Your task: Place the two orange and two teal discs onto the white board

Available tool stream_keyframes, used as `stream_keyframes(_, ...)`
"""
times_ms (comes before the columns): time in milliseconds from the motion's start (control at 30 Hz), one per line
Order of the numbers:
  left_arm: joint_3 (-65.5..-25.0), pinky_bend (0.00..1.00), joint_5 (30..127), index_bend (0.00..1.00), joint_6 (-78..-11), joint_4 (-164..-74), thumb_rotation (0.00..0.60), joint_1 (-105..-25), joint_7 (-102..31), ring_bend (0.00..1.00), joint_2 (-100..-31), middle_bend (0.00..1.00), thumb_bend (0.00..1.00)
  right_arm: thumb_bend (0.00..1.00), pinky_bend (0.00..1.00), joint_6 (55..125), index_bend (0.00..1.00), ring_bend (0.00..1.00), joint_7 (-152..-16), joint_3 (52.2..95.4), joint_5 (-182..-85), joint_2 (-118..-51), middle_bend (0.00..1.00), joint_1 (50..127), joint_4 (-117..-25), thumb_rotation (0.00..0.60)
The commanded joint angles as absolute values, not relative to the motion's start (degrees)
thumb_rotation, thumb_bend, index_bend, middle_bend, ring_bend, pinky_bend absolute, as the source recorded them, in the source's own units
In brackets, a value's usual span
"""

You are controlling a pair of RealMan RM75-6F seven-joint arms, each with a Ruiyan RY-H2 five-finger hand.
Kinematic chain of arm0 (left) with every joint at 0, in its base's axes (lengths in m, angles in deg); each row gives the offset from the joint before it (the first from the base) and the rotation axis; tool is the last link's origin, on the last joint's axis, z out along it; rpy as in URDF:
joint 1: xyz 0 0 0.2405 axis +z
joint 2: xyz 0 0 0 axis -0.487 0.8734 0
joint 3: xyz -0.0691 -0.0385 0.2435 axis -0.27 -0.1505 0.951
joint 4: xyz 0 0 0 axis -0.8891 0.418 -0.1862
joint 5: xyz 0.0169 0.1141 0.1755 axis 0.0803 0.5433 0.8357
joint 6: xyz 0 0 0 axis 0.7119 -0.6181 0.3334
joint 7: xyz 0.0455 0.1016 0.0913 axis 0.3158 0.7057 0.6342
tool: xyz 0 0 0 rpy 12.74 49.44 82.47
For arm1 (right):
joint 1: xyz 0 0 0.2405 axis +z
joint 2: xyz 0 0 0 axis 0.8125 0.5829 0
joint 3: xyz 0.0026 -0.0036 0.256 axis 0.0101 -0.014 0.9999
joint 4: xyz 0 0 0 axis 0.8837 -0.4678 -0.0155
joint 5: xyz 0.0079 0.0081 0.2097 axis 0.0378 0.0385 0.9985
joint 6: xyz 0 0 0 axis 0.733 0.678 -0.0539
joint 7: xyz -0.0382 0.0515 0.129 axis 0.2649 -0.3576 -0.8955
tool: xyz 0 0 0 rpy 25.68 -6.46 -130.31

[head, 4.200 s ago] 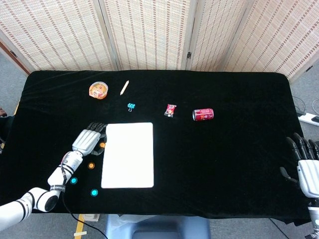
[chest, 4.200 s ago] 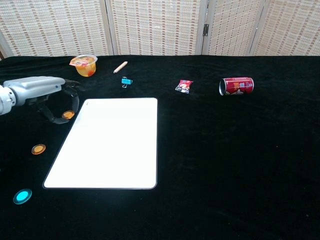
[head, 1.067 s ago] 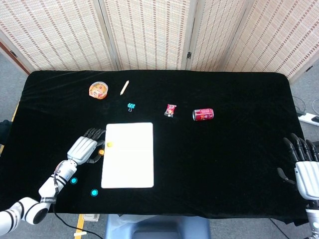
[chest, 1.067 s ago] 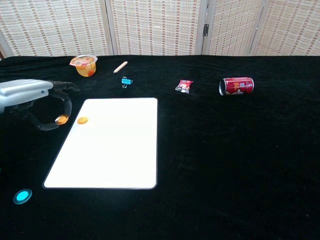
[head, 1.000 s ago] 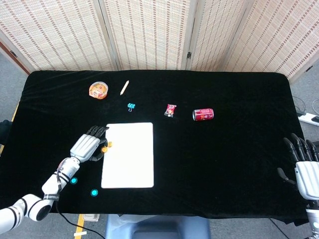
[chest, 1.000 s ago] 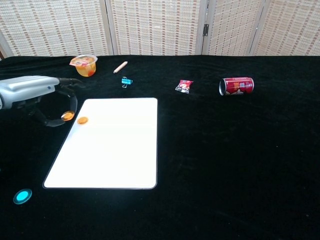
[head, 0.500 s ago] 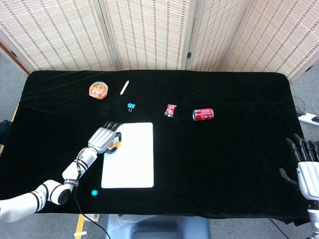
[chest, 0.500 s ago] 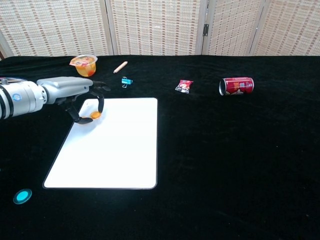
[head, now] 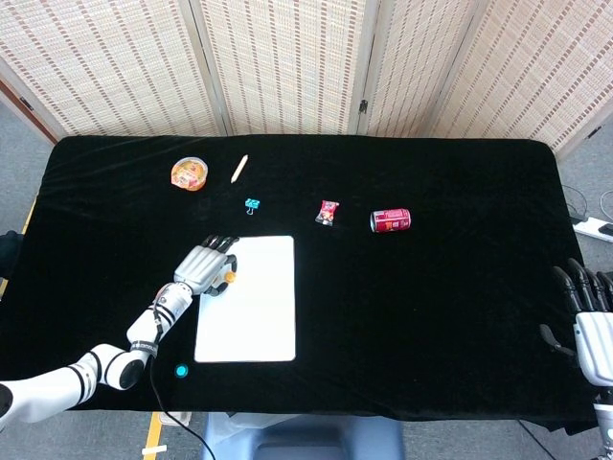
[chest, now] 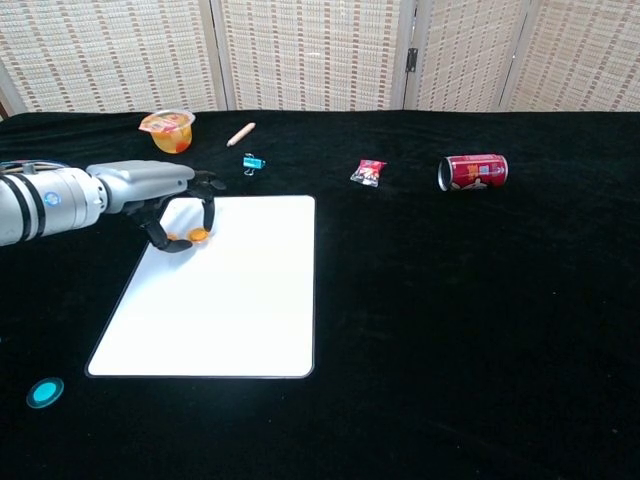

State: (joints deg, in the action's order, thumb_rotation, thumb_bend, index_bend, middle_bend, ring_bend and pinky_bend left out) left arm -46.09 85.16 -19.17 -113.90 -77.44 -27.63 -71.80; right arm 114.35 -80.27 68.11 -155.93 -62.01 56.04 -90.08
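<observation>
a black cloth-covered table (head: 460,316) filled most of the frame. woven folding screens (head: 287,62) stood across the top, behind it. grey floor (head: 19,153) showed at the left edge, a power strip (head: 603,228) at the right edge.

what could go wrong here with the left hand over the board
The left hand holds an orange disc near the far left corner of the white board; released there, it may slide off the edge. Another orange disc seems to lie right under the fingers, so it may get knocked.
</observation>
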Motion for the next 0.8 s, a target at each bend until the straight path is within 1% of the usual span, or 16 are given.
stream_keyframes(33,-45.9,0.0,85.0,0.38,-19.3,-114.6,0.6,-77.4,-27.6,0.0,-71.5,0.09,0.44,0.35,0.0,114.4,0.0,0.04,-80.3,68.1,-155.9,-62.0,0.02,56.0,-90.0,0.6)
stream_keyframes(100,-45.8,0.0,85.2,0.36,-19.8,-115.3,0.6,-77.2,-27.9,0.0,-71.1,0.09,0.44,0.35,0.0,114.4,0.0,0.04,-80.4,68.2,-155.9,-62.0,0.02,56.0,-90.0,0.6)
stream_keyframes(200,-45.6,0.0,85.8,0.34,-20.9,-116.6,0.6,-76.8,-28.4,0.0,-70.4,0.08,0.44,0.35,0.0,114.5,0.0,0.04,-80.4,68.2,-156.0,-62.0,0.02,56.0,-90.1,0.6)
stream_keyframes(433,-44.1,0.0,89.1,0.37,-25.5,-121.1,0.6,-74.2,-30.2,0.0,-66.7,0.08,0.44,0.34,0.0,114.9,0.0,0.04,-80.7,68.2,-156.5,-61.8,0.02,55.8,-90.1,0.6)
stream_keyframes(633,-40.5,0.0,94.0,0.41,-31.4,-125.2,0.6,-69.8,-31.3,0.0,-61.9,0.08,0.45,0.35,0.0,115.2,0.0,0.04,-81.0,68.2,-157.1,-61.8,0.02,55.9,-89.9,0.6)
stream_keyframes(800,-36.6,0.0,98.3,0.44,-37.0,-126.8,0.6,-65.1,-32.9,0.0,-58.9,0.08,0.45,0.35,0.0,115.1,0.0,0.04,-81.0,68.1,-157.6,-61.9,0.02,56.1,-89.9,0.6)
